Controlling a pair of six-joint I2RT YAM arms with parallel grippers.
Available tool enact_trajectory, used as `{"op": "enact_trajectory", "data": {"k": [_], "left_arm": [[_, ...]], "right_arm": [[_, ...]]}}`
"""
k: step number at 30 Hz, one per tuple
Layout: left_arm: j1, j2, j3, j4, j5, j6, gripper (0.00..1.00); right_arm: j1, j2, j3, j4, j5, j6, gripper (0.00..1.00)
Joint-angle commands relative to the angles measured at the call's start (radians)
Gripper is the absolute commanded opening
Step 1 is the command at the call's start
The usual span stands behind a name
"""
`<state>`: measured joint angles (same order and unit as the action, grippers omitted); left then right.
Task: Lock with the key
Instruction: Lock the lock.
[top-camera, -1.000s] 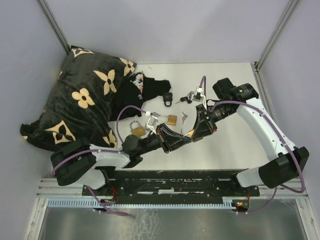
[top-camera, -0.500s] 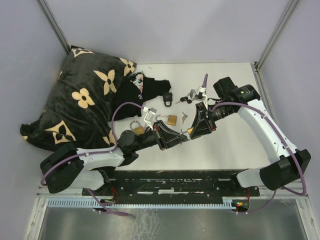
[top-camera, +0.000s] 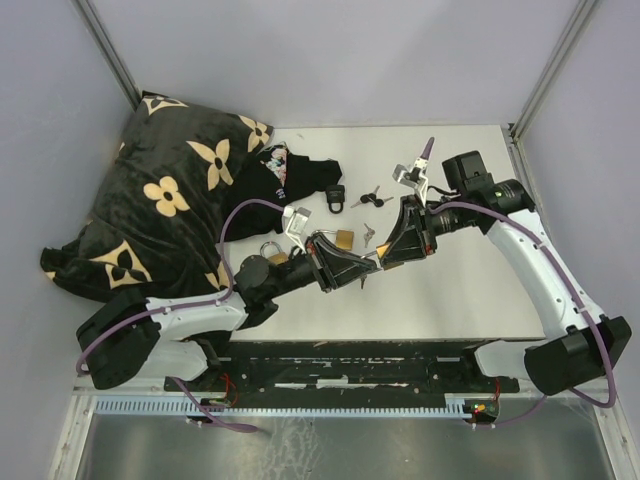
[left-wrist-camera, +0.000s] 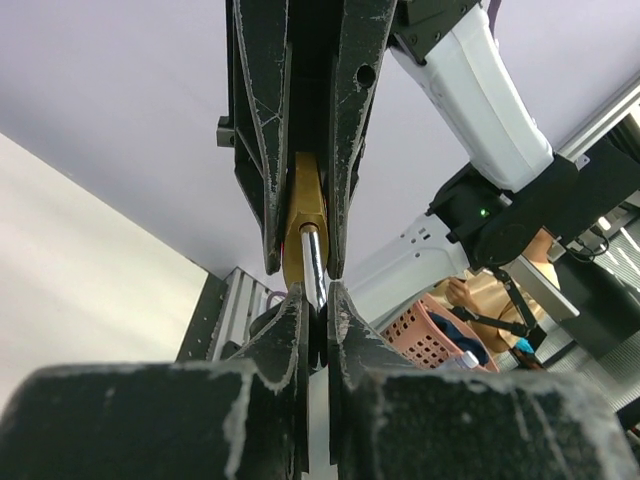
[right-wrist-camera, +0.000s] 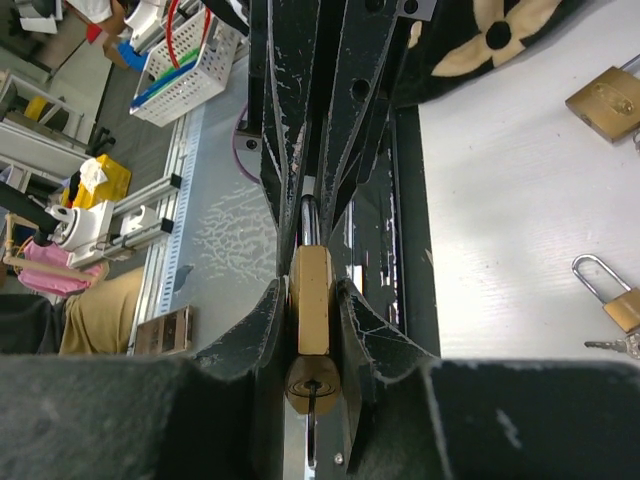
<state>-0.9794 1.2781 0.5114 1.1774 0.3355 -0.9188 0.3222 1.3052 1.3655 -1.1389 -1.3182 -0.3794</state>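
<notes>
White table (top-camera: 460, 290), grey walls closing it in on three sides. You are looking over a lot of locks and keys, with one item raised off the surface.

Item in hand: brass padlock (right-wrist-camera: 310, 300), hanging in the air between the two arms, near the middle of the table.
- The right gripper (right-wrist-camera: 311, 330) is clenching the body across its flat faces, with the keyway end facing its wrist camera.
- The left gripper (left-wrist-camera: 318, 300) is pinching the steel shackle (left-wrist-camera: 312, 258) tight.
- A thin metal piece is showing at the keyway, and you cannot tell whether it is a key.

Handling, as a judgement: you are dealing with something small, dense and fully rigid, with nothing fragile about it. The brass faces and polished shackle are probably running slick under hard pads. You are best gripping the body across its broad faces and the shackle near its crown, pressing straight along the legs.

Count:
- Padlocks, five: the held one, a second brass lock (top-camera: 343, 239), a third brass lock (top-camera: 273, 258), a fourth brass lock and a black lock (top-camera: 335, 196).
- Loose key bunches, three: far keys (top-camera: 364, 198), near keys (top-camera: 368, 234) and keys under the left gripper.
- Flower-patterned blanket (top-camera: 170, 200), one.
- Black cloth (top-camera: 295, 180), one, lying beside the blanket.
</notes>
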Motion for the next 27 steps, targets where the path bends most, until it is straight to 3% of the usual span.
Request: {"op": "enact_trajectory", "data": {"k": [1, 10, 14, 22, 27], "left_arm": [[-0.033, -0.026, 0.091, 0.097, -0.012, 0.036, 0.03], [-0.034, -0.086, 0.081, 0.110, -0.144, 0.009, 0.15], [-0.034, -0.121, 0.058, 0.096, -0.158, 0.010, 0.26], [-0.035, -0.241, 0.016, -0.086, -0.190, 0.075, 0.53], [-0.033, -0.308, 0.006, -0.216, -0.225, 0.119, 0.56]], "right_arm": [[0.008, -0.035, 0.007, 0.176, -0.105, 0.139, 0.02], [0.008, -0.067, 0.019, 0.244, -0.099, 0.233, 0.02], [0.000, -0.086, 0.017, 0.280, -0.101, 0.271, 0.02], [-0.011, -0.123, 0.006, 0.370, -0.106, 0.349, 0.02], [-0.016, -0.142, -0.011, 0.424, -0.104, 0.400, 0.02]]}}
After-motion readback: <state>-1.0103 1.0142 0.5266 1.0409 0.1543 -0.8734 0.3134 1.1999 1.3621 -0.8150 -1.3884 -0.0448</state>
